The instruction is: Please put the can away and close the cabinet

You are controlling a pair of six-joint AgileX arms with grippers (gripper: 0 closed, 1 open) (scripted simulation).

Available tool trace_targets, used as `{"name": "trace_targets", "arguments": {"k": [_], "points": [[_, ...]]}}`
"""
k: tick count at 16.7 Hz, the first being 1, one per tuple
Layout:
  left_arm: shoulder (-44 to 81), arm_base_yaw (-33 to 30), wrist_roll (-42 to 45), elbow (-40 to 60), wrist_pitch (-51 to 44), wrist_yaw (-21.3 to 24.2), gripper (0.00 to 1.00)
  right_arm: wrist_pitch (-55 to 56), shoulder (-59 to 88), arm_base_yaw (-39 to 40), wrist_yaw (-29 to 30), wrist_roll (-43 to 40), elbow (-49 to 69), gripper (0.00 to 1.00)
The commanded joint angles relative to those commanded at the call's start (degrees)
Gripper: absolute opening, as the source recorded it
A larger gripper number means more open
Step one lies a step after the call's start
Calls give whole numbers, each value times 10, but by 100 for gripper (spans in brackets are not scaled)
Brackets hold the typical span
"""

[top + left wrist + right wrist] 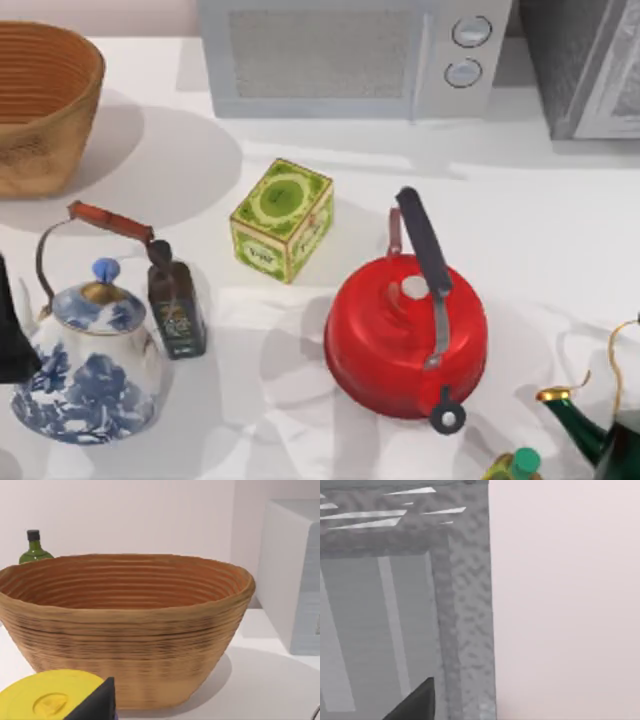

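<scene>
Standing on the table (560, 230): three kettles, one cabinet (585, 65).

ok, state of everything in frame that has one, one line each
cabinet: top view's far right corner, door state unclear
microwave: door shut
red kettle: upright, lid on, handle up
blue-and-white teapot: upright, lid on
dark little bottle: upright, capped
green tea tin: closed
basket: upright, nothing seen inside
left gripper: by the basket
</scene>
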Motion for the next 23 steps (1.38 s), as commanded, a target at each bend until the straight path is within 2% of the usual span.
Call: {"name": "trace_targets", "arguments": {"k": [4,7,16,19,23], "points": [[0,0,0,0,0,0,100,-189,-36,9,2,0,157,100],[0,0,0,0,0,0,100,-268,-57,16,6,0,230,100],[0,0,0,0,0,0,100,-291,-64,23,13,1,255,100],[0,0,0,0,0,0,100,-295,-61,79,67,8,259,100],[0,0,0,0,0,0,100,-302,-59,225,209,20,264,100]]}}
